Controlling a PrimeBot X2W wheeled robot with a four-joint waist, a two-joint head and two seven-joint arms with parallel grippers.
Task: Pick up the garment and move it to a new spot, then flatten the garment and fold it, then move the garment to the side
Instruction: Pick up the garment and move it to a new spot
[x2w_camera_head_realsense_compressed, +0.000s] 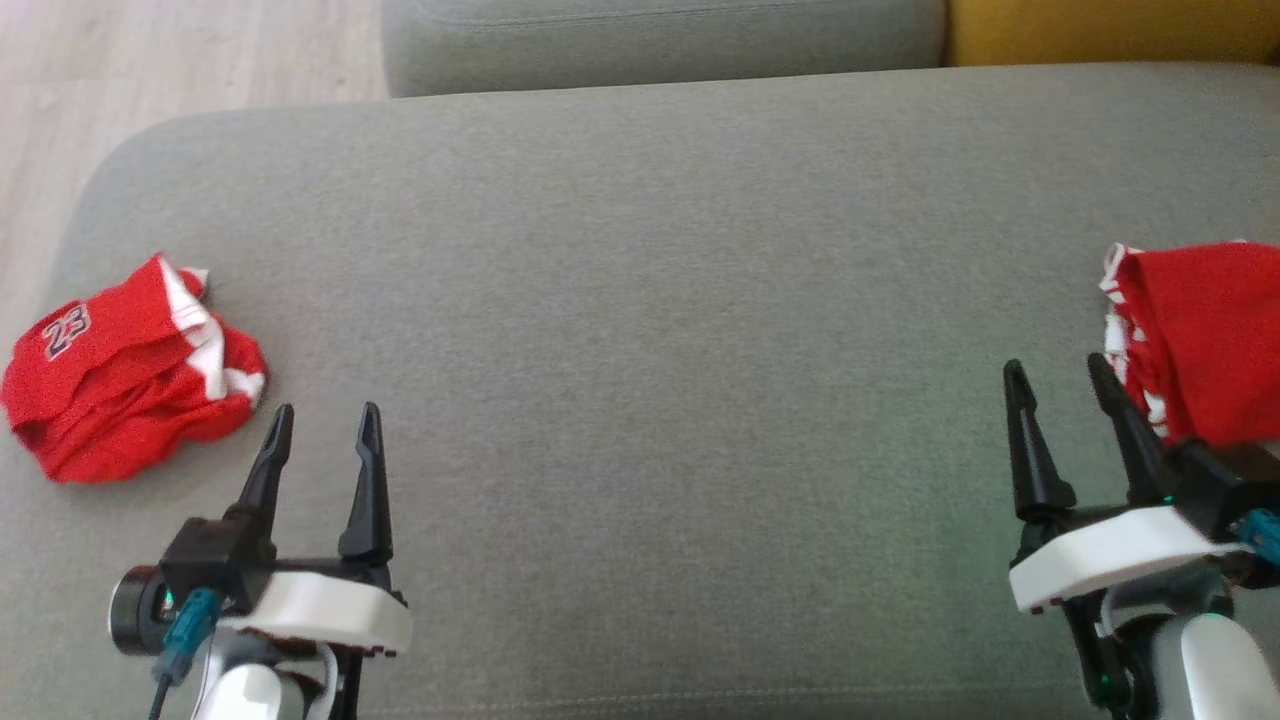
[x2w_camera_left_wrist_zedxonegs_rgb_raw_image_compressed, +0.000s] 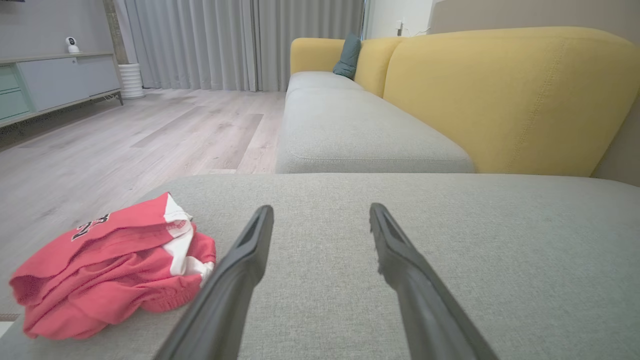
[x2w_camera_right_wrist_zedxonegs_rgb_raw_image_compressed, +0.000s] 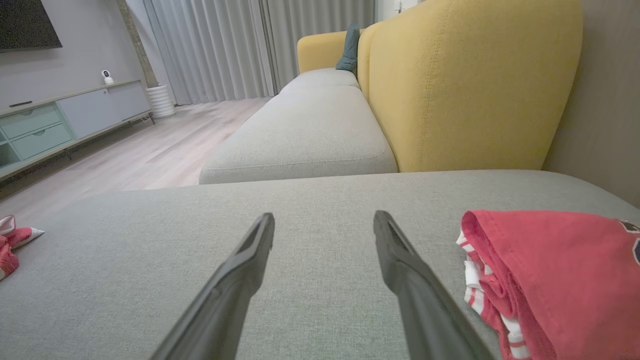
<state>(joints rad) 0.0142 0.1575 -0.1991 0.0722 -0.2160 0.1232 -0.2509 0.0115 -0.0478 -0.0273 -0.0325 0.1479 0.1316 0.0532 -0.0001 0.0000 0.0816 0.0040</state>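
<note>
Over the near edge of the grey sofa cushion (x2w_camera_head_realsense_compressed: 640, 300), the left gripper (x2w_camera_head_realsense_compressed: 327, 412) and right gripper (x2w_camera_head_realsense_compressed: 1056, 364) both keep fingers apart and empty, a crumpled red jersey (x2w_camera_head_realsense_compressed: 120, 380) at the cushion's left end, a folded red garment (x2w_camera_head_realsense_compressed: 1205, 330) at its right end.

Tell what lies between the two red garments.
Bare grey sofa cushion, seen in the head view, separates the crumpled number-23 garment from the other red garment.

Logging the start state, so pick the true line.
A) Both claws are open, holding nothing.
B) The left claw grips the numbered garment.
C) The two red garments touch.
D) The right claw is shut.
A: the left claw and right claw show spread fingers with only grey cushion between them.
</note>
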